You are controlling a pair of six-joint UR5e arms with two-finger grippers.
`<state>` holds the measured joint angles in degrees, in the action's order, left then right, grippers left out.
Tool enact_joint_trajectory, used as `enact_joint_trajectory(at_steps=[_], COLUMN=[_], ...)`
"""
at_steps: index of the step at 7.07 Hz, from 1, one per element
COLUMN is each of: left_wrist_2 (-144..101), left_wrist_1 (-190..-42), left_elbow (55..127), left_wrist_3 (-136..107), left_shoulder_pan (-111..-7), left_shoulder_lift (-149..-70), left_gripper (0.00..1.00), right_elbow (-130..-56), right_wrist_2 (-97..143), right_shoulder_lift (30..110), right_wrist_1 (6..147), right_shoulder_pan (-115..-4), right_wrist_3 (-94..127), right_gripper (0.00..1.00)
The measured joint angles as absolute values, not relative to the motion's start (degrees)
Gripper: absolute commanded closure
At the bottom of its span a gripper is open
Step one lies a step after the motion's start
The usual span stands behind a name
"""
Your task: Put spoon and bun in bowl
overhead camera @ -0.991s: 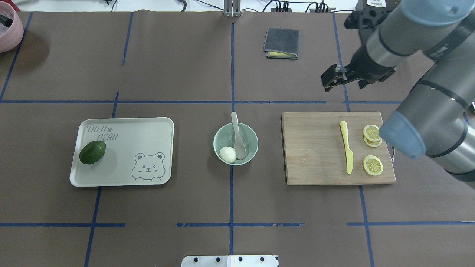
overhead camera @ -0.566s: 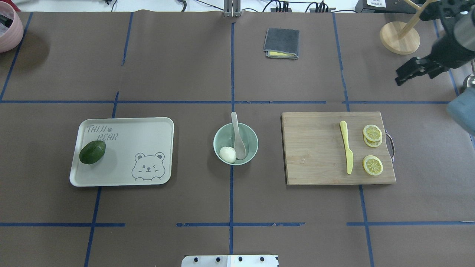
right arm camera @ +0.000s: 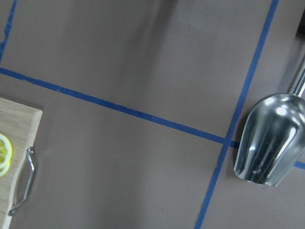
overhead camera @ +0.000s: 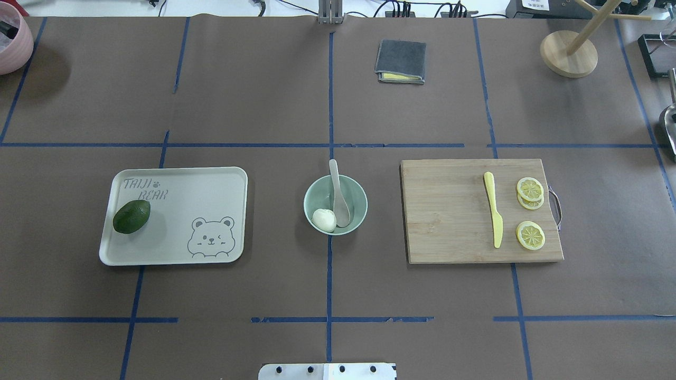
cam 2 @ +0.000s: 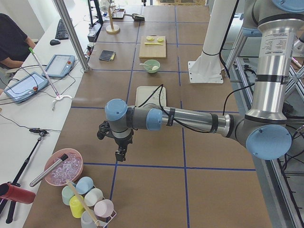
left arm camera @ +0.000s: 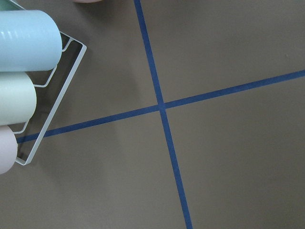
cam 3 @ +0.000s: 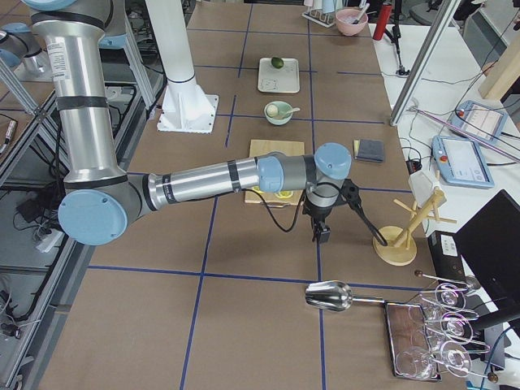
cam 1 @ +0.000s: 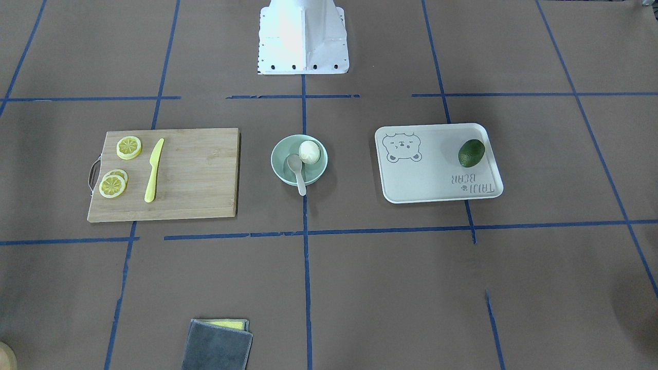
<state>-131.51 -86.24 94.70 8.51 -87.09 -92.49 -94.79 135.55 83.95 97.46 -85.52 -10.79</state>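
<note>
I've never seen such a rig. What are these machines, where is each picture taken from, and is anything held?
Two jointed robot arms work at one table, each ending in a two-finger gripper. Two pictures look down on the table: one from behind the robot, one facing it. Two look along it from its ends, showing the left gripper and the right gripper far from the bowl; nothing shows in either, though open or shut I cannot tell. Two come from wrist cameras. The bowl holds the bun and the spoon, its handle over the rim. Beside it lie a tray with an avocado and a cutting board with a yellow knife and lemon slices.
</note>
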Motion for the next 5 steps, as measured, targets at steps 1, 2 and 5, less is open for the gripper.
enact_joint_trajectory(at_steps=[1,2,5], left_wrist_2=[-131.6,-131.6,-131.6], left_wrist_1=[-86.2,-86.1,-86.0], left_elbow=[94.7,94.5,94.3], left_wrist_3=[8.4,8.3,8.3], left_shoulder_pan=[-87.1,-87.1,-87.2], left_shoulder_lift=[-92.4,-92.3,-90.9], left_gripper=[0.0,0.0,0.0], right_elbow=[-93.0,-92.3,-88.3], right_wrist_2=[135.9,136.0,136.6], right_shoulder_lift=[84.2,84.3,84.4], right_wrist_1=[97.2,97.0,97.0], right_shoulder_pan=[-87.0,-87.7,-90.5], right_wrist_3=[-12.3,-12.7,-12.1], right_gripper=[0.0,0.0,0.0])
